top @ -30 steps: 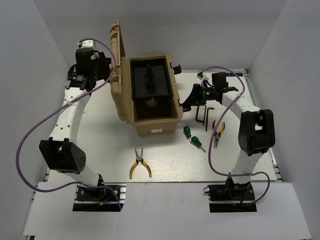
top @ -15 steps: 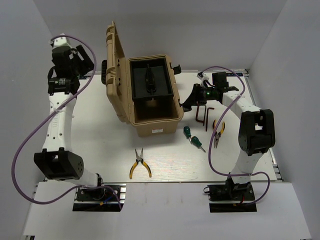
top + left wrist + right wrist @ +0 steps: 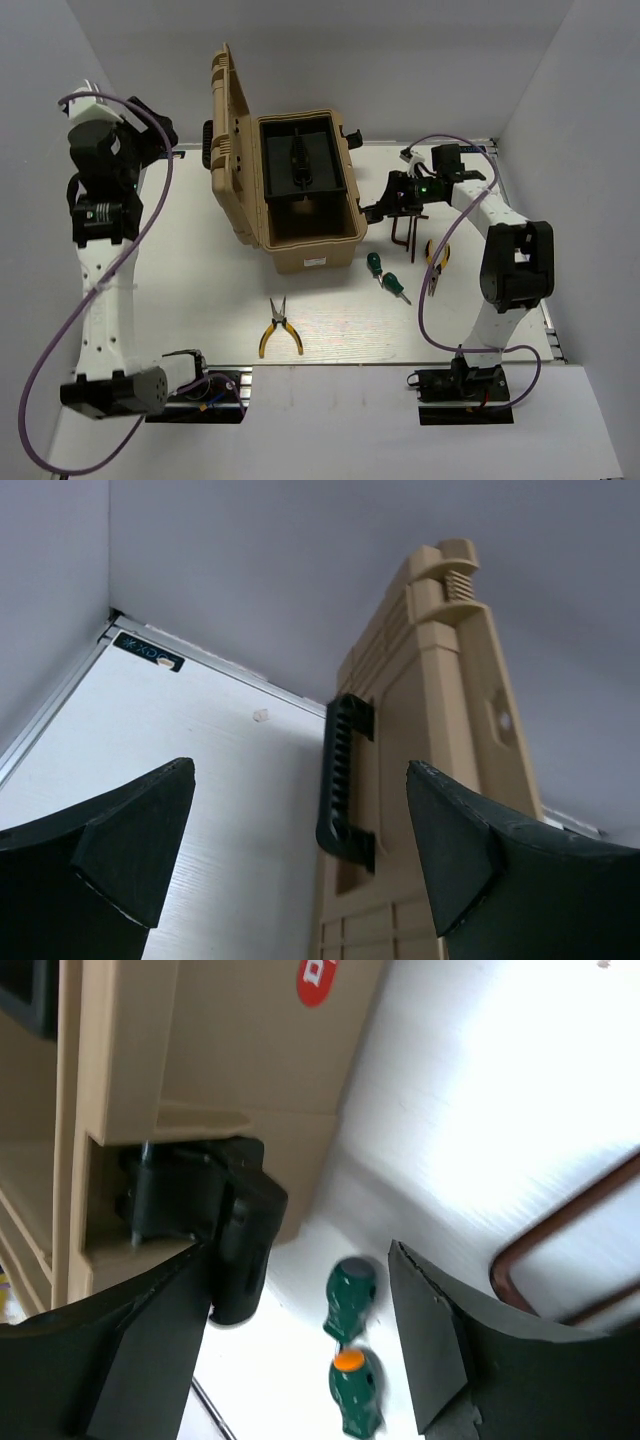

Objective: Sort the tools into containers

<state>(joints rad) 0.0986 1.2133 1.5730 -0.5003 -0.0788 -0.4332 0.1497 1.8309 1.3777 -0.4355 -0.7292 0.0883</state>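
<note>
Beside toolbox [image 3: 312,252]: 2 screwdrivers [image 3: 374,264], hex keys [image 3: 404,236]

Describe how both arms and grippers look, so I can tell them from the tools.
The left arm and right arm have white links with black joint housings and a loose purple cable looping alongside. A small green light glows on the right wrist. The left gripper and right gripper have plain black wedge-shaped fingers, no markings visible.

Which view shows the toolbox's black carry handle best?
Left wrist: the handle sits close and centred on the raised lid, ribs visible. Top external shows only a sliver of it behind the lid; right wrist shows none.
</note>
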